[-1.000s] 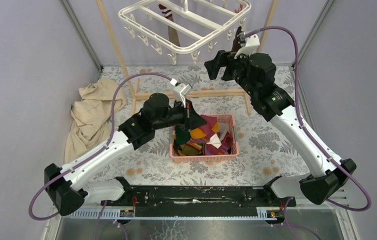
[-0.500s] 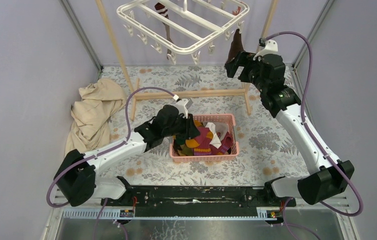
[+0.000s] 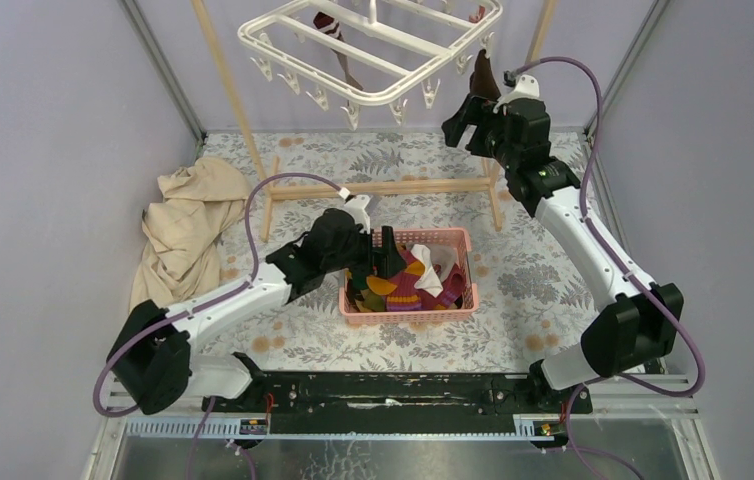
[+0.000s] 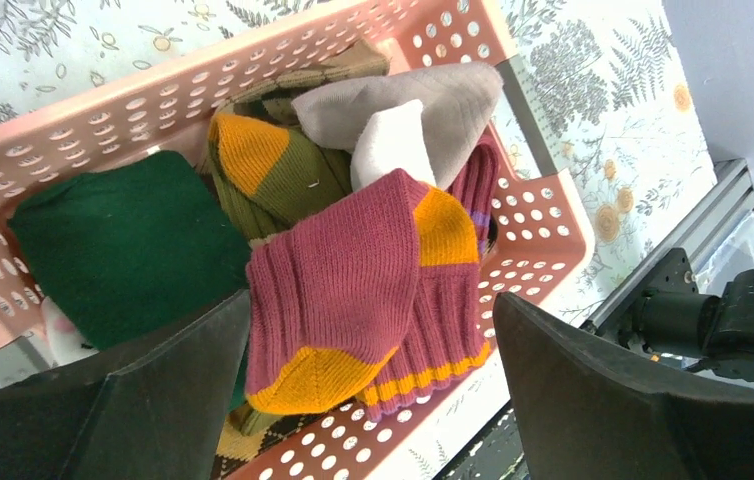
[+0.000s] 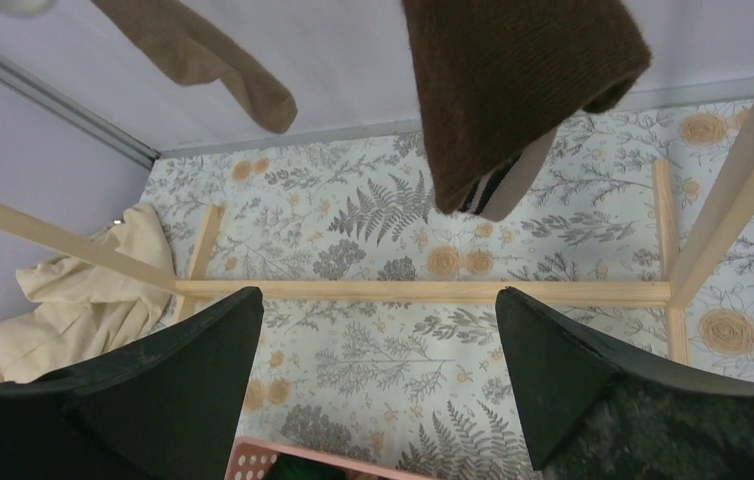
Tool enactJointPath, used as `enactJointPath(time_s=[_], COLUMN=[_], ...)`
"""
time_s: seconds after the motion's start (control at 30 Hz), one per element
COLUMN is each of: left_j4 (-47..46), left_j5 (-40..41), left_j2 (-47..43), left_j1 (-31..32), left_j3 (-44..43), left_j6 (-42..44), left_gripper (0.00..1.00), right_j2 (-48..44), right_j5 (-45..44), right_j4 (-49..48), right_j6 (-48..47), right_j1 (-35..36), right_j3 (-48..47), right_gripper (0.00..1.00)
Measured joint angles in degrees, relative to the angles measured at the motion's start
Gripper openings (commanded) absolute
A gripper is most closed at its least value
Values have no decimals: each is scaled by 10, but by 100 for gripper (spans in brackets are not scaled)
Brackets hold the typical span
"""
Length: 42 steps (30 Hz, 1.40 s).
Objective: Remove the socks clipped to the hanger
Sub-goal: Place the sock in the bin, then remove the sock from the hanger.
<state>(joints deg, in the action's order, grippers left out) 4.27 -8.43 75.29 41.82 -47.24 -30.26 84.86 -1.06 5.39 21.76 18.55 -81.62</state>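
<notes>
Hanger: the white hanger (image 3: 385,97) is at the top of the overhead view, between the poles of the wooden frame (image 3: 228,90). It is turned diagonally, with one rounded corner toward the arms.
Socks on the clips: we see more than two. A dark brown sock (image 5: 513,90) and a lighter brown sock (image 5: 203,55) hang with the long axis vertical and the free ends down toward the table (image 3: 523,270).
Socks in the basket: the other socks lie in a heap in the pink basket (image 4: 553,190). On top is a maroon sock (image 4: 343,280) with orange toe, beside a green sock (image 4: 123,240).
Left claw: the left gripper (image 4: 371,300) is low over the basket with fingers spread wide. The maroon sock lies between them (we cannot tell if it touches them).
Right claw: the right gripper (image 5: 377,295) is raised near the hanger's right corner and just beside the dark brown sock. Its fingers are spread and pinch nothing.
Edges: the frame's base bar (image 3: 383,187) lies behind the basket. A beige cloth (image 3: 188,225) is at the left wall.
Open room: we see bare floral table right of the basket and under the hanging socks.
</notes>
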Motion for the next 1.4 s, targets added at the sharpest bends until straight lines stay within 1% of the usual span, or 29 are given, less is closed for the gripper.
enactJointPath(time_s=[0.17, 0.37, 0.6, 0.7, 0.8, 0.83, 0.9, 1.03, 1.07, 1.1, 1.23, 1.4], left_j4=[31, 45, 71, 75, 79, 82, 87, 95, 96, 96, 95, 95], left_j5=[9, 10, 12, 14, 14, 14, 15, 17, 17, 17, 18, 17], left_j2=[-43, -96, -146, -163, -175, -177, -179, -181, -183, -184, -184, -173], left_j1=[0, 0, 0, 0, 0, 0, 0, 0, 0, 0, 0, 0], left_j3=[-18, -29, -27, -22, -15, -13, -11, -10, -10, -10, -10, -17], left_j6=[2, 1, -11, -14, -18, -19, -20, -22, -22, -22, -22, -22], left_gripper=[99, 99, 99, 99, 99, 99, 99, 99, 99, 99, 99, 99], right_j2=[12, 38, 94, 107, 111, 111, 111, 111, 111, 111, 105, 70], right_j5=[-7, -7, 32, 38, 49, 53, 57, 72, 77, 81, 94, 127], right_j4=[-49, -126, -187, -194, -202, -208, -221, -237, -241, -244, -254, -253], right_j6=[15, 47, 88, 99, 107, 110, 116, 125, 127, 128, 135, 142], right_j1=[-10, -31, -47, -49, -54, -56, -60, -68, -69, -70, -74, -78], right_j3=[0, 8, 8, 8, 8, 8, 8, 8, 8, 8, 17, 47], right_gripper=[89, 84, 79, 74, 64, 59, 47, 30, 21, 15, 7, 5])
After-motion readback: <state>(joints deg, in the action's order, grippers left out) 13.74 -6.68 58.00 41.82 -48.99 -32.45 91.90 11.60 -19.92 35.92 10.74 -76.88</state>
